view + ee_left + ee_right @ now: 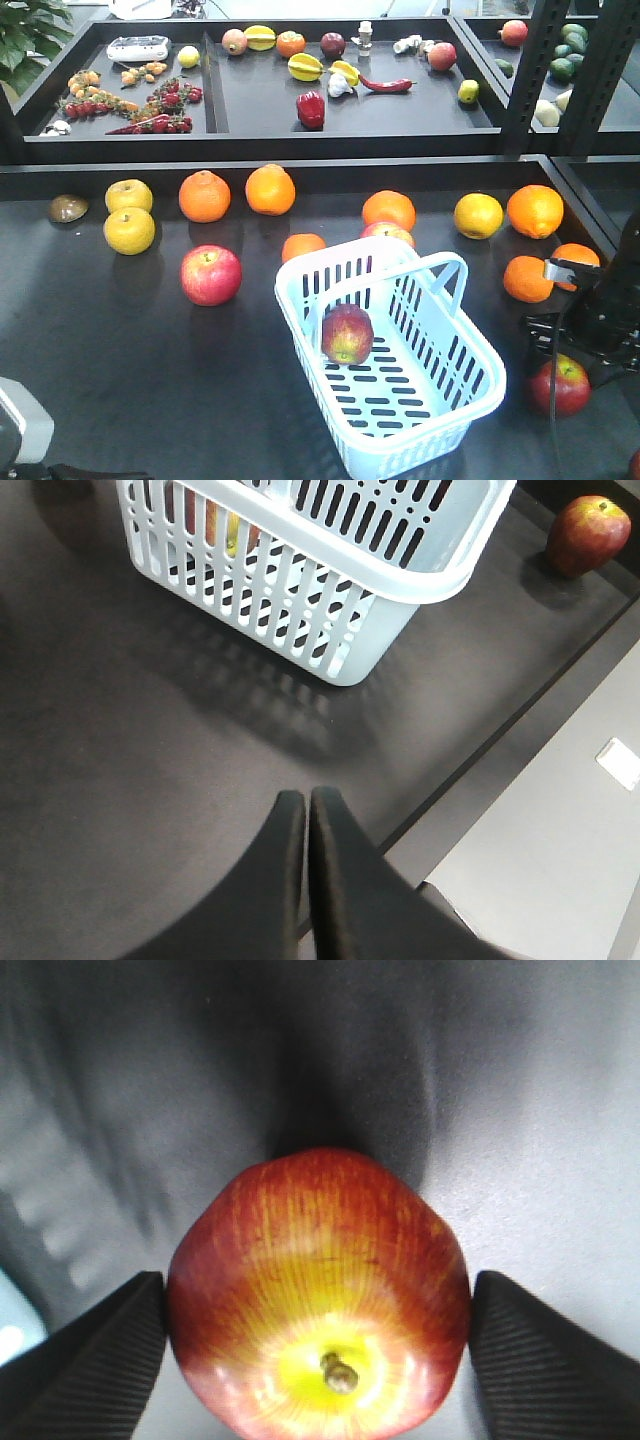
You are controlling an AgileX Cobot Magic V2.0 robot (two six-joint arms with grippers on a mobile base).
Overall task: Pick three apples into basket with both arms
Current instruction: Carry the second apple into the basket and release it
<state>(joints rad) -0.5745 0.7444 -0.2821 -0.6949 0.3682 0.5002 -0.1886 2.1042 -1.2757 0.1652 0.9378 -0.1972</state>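
Right of the basket [430, 435], my right pincer [318, 1290] is spread wide, its pads set against both flanks of the second apple [318, 1250], which sits on the table [120, 380]. The first apple [347, 333] lies in the basket, so I judge one done, one in hand and a third not yet fetched. My left pincer [305, 798] is pressed shut and empty, near the basket's corner. No writing shows anywhere.

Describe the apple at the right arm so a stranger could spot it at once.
Find the pale basket on the near table, then look right, toward the table's front right corner. The apple sits alone there between the right gripper's fingers: dark red with a yellow patch round its stem, unlike the oranges behind it.
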